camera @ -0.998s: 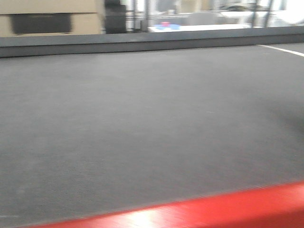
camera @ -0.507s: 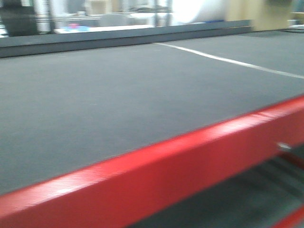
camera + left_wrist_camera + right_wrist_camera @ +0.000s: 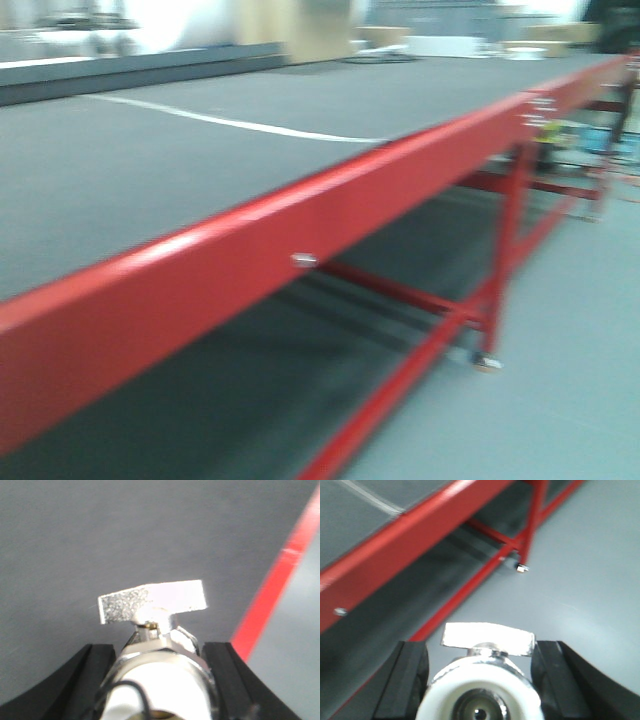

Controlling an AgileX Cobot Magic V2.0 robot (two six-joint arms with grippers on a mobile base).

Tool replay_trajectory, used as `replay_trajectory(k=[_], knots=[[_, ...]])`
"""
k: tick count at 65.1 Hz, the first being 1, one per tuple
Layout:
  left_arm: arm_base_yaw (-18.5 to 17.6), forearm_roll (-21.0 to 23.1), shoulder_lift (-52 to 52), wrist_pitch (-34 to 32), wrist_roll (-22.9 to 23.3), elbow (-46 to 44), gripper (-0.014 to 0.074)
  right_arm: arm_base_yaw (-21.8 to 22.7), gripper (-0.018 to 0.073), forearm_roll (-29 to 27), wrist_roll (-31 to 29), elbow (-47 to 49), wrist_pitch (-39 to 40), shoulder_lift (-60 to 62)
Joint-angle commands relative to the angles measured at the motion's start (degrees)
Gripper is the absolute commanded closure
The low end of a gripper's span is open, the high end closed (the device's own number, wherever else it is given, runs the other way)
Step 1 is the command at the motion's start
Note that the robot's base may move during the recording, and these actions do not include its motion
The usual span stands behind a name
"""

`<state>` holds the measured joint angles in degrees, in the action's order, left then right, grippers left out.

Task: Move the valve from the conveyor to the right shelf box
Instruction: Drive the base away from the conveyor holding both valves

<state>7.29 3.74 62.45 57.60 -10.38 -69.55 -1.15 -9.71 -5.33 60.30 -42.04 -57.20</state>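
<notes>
Left claw (image 3: 157,655) clamps valve (image 3: 152,602); right claw (image 3: 480,652) clamps second valve (image 3: 489,637).

Blurred conveyor (image 3: 200,150); valve (image 3: 160,680) bottom cropped.

The conveyor (image 3: 150,140) belt is matt dark grey with a fine woven texture. Its red frame (image 3: 230,260) looks like glossy painted metal. The left valve (image 3: 150,603) has a grainy silvery handle over a polished chrome body. The right valve (image 3: 487,639) is equally bright metal, with a smooth white, plastic-looking rim. The left gripper (image 3: 160,660) and right gripper (image 3: 480,655) look matt black. The floor (image 3: 590,570) is smooth grey with a faint sheen.
</notes>
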Motion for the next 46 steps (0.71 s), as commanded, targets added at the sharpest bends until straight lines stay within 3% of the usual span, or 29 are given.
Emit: replay_trajectory(k=[1, 46], knots=[[-0.3, 0.7, -0.8, -2.1, 0.5, -0.2, 0.0708, 0.0, 0.0713, 0.1, -0.2, 0.9, 3.7, 0.8], [-0.3, 0.7, -0.8, -2.1, 0.5, -0.2, 0.0708, 0.0, 0.0713, 0.1, -0.2, 0.9, 3.7, 0.8]])
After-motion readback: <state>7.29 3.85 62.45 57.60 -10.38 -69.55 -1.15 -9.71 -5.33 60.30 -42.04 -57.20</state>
